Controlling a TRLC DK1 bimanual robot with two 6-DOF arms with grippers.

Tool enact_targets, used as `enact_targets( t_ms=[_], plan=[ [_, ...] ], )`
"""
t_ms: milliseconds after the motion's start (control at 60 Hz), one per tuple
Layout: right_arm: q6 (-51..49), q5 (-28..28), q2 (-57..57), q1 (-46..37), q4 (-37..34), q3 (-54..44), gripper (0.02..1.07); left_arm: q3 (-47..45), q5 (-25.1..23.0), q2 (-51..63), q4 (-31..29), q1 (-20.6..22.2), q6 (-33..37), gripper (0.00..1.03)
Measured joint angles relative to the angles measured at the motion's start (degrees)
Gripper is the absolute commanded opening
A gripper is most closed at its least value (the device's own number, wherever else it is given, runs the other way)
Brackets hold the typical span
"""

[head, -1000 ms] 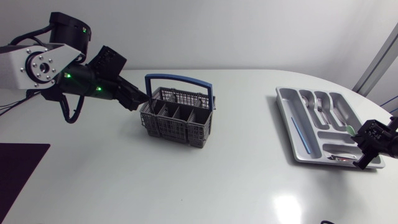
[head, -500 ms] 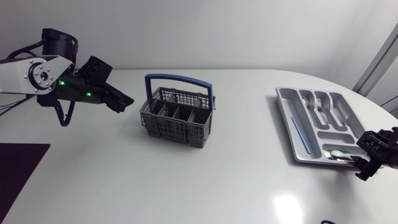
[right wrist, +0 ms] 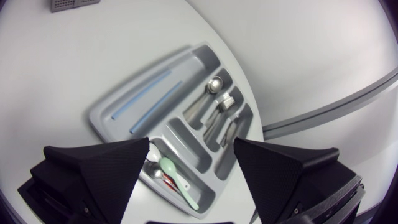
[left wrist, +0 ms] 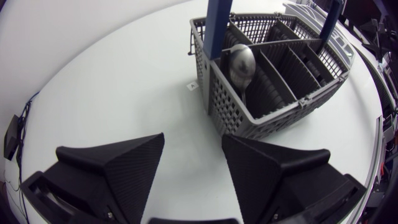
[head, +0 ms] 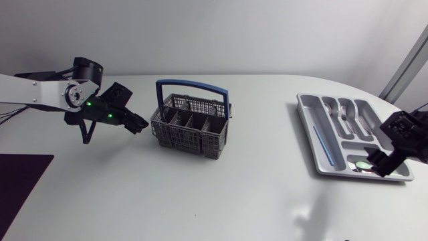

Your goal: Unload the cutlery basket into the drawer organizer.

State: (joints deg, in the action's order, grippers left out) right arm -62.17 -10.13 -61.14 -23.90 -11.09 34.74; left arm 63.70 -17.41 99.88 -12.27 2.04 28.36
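So, just left of the basket [head: 190,124], the left gripper [head: 137,125] stands wide open and empty. One spoon [left wrist: 241,61] remains in the basket. Well right of the basket, the tray [head: 307,130] apparently holds the rest, with the right gripper [head: 379,164] over it, spread and empty.

Bright, even light falls from overhead in the head view. The white table [head: 221,194] shows a pale patch of glare toward five o'clock. The basket [head: 192,126] casts only a faint, soft shadow at its foot. In both wrist views the table's edge bows strongly, and the organizer [right wrist: 177,138] looks fairly sharp in the right one.
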Motion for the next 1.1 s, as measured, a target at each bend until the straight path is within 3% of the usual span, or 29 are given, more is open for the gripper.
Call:
enact_targets(
  t_ms=[317,683,917,1100],
  plan=[
    [20.9,4.2,-0.1,21.9,-9.4,7.7,1.0,0.2,-1.1,1.2,0.4,2.0,0.2,0.66],
    [36.3,3.9,-10.0,35.8,-11.6,15.6,1.0,-2.5,-4.6,-1.9,0.6,6.1,0.7,0.66],
    [44.7,-2.1,-16.7,42.4,-15.2,24.7,1.0,-5.2,-4.7,-4.1,0.6,9.9,0.8,0.66],
    [51.6,-7.3,-24.4,47.7,-16.6,33.3,0.97,-6.4,-4.9,-5.5,0.8,10.5,0.9,0.66]
  ],
)
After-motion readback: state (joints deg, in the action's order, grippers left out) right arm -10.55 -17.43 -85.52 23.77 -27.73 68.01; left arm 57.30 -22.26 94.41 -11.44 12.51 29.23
